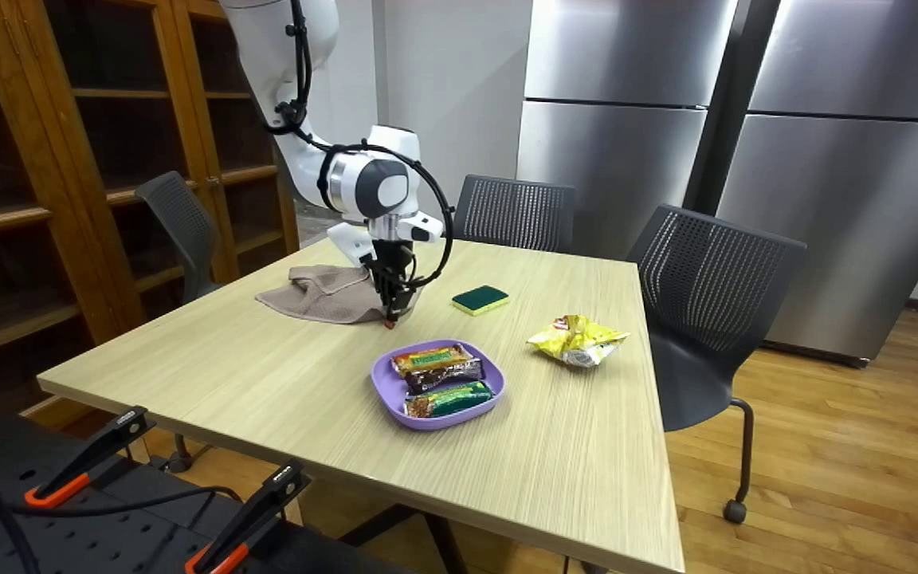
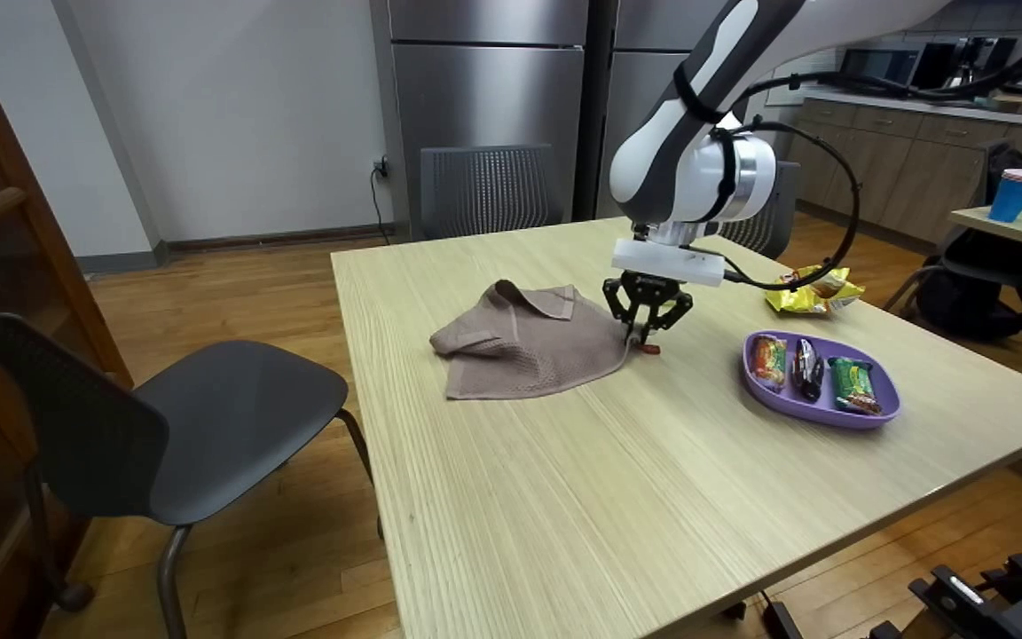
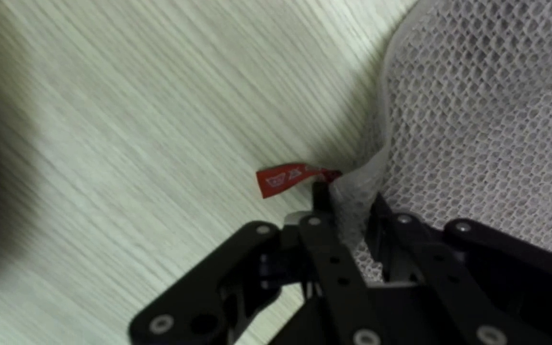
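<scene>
A greyish-pink cloth (image 2: 529, 351) lies rumpled on the wooden table, with a raised fold at its far side. My gripper (image 3: 350, 199) points down at the cloth's edge, and its narrowed jaws pinch a bunched strip of that edge. A red tag (image 3: 283, 178) sticks out from the pinched corner beside the left fingertip. The textured weave of the cloth (image 3: 477, 120) fills the right of the wrist view. In both exterior views the gripper (image 1: 392, 307) is low at the table surface. The inner contact of the fingers is partly hidden by the cloth.
A purple plate (image 1: 429, 423) with three wrapped bars stands near the gripper. A green and yellow sponge (image 1: 480, 300) lies behind the plate, and a crumpled yellow bag (image 1: 578, 339) farther along. Chairs (image 1: 714, 319) surround the table. Clamps (image 1: 240, 518) sit by its front edge.
</scene>
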Tool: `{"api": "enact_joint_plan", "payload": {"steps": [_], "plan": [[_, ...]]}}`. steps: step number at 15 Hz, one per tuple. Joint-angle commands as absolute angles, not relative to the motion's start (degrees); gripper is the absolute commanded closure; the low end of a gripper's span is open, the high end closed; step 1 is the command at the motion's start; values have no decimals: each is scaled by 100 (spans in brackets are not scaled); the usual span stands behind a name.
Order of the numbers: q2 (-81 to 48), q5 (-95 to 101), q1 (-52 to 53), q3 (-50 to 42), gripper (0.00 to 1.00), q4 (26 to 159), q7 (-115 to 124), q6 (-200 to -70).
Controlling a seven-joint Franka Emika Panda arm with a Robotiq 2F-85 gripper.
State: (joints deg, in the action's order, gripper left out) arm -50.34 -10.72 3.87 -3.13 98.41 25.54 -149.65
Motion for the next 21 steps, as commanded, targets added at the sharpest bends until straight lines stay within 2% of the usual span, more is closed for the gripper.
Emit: {"api": "enact_joint_plan", "payload": {"steps": [1, 21], "plan": [[-4961, -1191, 263, -199, 100, 9820, 2326, -14798], [-3711, -1150, -29, -210, 99, 11181, 1613, -15132]]}}
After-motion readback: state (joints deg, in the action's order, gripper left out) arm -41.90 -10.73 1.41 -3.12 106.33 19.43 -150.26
